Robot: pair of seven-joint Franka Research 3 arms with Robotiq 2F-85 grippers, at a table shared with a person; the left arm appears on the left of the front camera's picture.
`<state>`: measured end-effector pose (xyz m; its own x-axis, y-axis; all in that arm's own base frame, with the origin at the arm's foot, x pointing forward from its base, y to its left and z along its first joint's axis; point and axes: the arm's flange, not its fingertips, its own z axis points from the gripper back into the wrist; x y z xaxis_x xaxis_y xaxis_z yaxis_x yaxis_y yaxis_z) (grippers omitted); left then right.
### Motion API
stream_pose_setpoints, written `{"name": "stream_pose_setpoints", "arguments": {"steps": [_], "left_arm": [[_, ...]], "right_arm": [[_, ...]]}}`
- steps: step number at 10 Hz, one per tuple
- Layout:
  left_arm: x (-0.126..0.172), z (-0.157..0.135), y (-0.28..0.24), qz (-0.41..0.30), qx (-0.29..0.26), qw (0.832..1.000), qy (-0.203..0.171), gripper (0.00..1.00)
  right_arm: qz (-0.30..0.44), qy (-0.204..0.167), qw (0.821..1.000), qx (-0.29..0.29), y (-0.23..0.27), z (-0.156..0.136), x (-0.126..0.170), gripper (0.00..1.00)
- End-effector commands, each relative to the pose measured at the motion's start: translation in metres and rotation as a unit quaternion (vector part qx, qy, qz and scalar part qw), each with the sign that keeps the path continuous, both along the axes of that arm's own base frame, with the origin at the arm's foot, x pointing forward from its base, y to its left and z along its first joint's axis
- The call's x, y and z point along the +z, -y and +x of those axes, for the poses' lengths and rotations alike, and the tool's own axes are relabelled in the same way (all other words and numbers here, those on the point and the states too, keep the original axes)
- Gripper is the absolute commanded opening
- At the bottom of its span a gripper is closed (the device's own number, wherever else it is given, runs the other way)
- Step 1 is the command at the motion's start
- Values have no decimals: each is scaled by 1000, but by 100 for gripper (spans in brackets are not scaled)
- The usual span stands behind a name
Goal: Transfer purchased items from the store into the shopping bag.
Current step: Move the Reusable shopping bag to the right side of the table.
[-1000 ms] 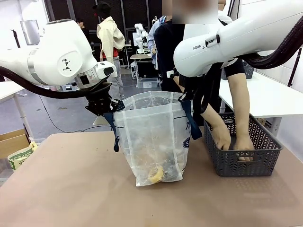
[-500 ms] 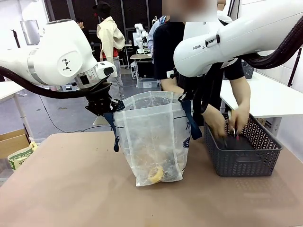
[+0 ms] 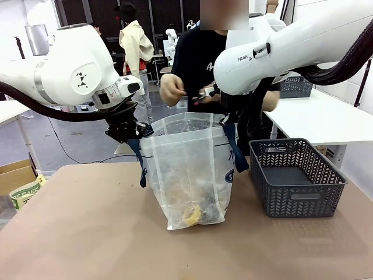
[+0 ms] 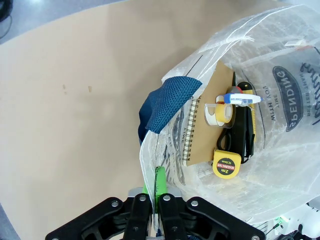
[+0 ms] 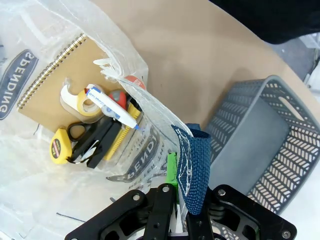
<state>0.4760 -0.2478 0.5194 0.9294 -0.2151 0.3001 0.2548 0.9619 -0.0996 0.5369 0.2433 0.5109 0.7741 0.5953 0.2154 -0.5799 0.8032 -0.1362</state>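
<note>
Crinkly translucent shopping bag (image 3: 186, 169), woven navy straps (image 3: 141, 166); grey lattice basket (image 3: 297, 182).

The person's hands (image 3: 171, 90) have left the basket (image 3: 297, 201) on the right and risen to chest height, above and beyond the bag (image 3: 186, 169), with a small dark item (image 3: 195, 97) between them. The person now stands upright.

The shopping bag (image 3: 186, 169) stands on the middle of the bench (image 3: 87, 233), with purchased items (image 4: 212, 127) lying inside it. The basket (image 3: 297, 201) sits just right of the bag, and the person (image 3: 198, 55) stands behind it.
</note>
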Motion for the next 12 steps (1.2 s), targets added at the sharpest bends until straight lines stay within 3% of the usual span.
{"name": "stream_pose_setpoints", "arguments": {"steps": [1, 12], "left_arm": [[1, -3, -2, -1, 7, 1000, 2, 0], [1, -3, -2, -1, 7, 1000, 2, 0]], "right_arm": [[-1, 0, 1000, -1, 2, 0, 0, 0], [-1, 0, 1000, -1, 2, 0, 0, 0]]}}
